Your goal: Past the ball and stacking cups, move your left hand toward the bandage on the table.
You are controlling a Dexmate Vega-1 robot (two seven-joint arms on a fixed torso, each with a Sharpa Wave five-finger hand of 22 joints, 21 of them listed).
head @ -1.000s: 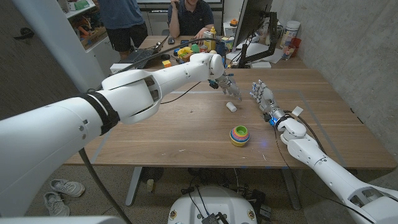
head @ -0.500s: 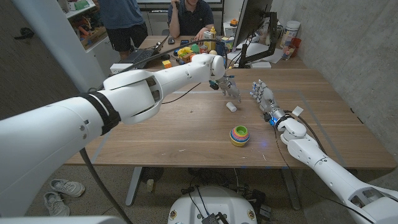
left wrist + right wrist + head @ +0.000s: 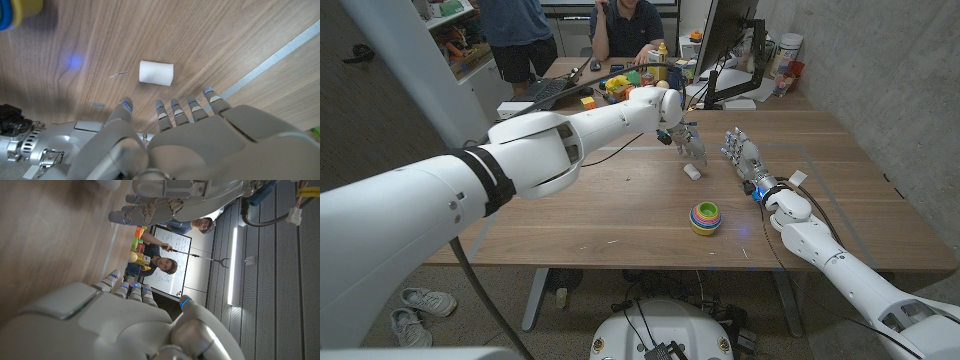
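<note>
I see my left hand (image 3: 690, 143) just behind the bandage (image 3: 692, 172); stacking cups (image 3: 705, 217) at its six o'clock, right hand (image 3: 744, 158) at three.

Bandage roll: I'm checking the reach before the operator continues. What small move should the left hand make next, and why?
Probably ease the left hand down and slightly forward onto the bandage roll. Its fingertips hover just short of the roll, apart from it, with the stacking cups in front.

No text, label, brand or number can be read anywhere. The whiteboard (image 3: 175, 255) behind the people carries dark handwriting, too small and blurred to make out. Bottles and boxes on the far desk show no legible print.
</note>
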